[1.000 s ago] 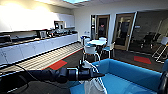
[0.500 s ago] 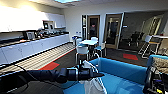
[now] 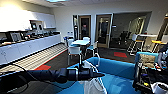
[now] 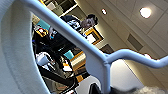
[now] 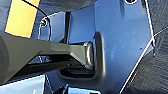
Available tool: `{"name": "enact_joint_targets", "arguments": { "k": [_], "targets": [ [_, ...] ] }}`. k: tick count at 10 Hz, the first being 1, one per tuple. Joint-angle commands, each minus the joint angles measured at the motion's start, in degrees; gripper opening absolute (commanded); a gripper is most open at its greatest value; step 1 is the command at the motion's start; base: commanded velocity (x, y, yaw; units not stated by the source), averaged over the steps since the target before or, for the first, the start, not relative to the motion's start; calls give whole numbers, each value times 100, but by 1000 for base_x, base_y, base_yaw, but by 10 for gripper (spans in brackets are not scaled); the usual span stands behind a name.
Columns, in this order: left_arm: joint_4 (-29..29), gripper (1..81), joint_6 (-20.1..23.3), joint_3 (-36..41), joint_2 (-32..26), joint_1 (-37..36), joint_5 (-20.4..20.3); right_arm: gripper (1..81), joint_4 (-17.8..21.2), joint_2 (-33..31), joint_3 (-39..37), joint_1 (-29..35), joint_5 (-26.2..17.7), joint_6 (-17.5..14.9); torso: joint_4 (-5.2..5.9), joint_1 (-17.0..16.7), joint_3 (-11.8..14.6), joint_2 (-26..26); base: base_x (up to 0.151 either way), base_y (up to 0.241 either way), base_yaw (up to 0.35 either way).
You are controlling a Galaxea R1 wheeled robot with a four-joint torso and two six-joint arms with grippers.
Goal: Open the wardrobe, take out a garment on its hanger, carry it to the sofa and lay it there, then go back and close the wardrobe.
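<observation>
My left arm reaches in from the left, and my left gripper (image 3: 98, 74) is shut on the thin white hanger (image 3: 97, 60) just in front of the sofa. The white garment (image 3: 94, 85) hangs from the hanger below the gripper, over the front of the bright blue sofa (image 3: 117, 71). In the left wrist view the hanger (image 4: 96, 56) crosses the picture as a white bar, with the garment's white cloth (image 4: 17, 50) beside it. The right wrist view looks onto my own dark plate and bar.
A person (image 3: 163, 56) with a control rig stands at the right edge, behind the sofa's arm. A white table with white chairs (image 3: 79, 46) stands beyond the sofa. Low white kitchen cabinets (image 3: 30, 47) line the left wall. Doors and bar stools are at the back.
The whole head picture has shifted left, so the camera has turned right. The garment still hangs from my left gripper.
</observation>
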Motion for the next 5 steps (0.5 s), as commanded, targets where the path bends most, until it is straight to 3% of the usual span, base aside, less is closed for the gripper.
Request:
{"name": "enact_joint_targets", "arguments": {
  "k": [1,5],
  "targets": [
    [160,10,111,137,-26,-905,-179,811,-63,-19,5,177,-194,-22,0,5,0,0,0,0,-246],
    [160,10,103,110,-18,-905,-83,811,-71,-19,5,195,-211,-22,0,5,0,0,0,0,-222]
  ]
}}
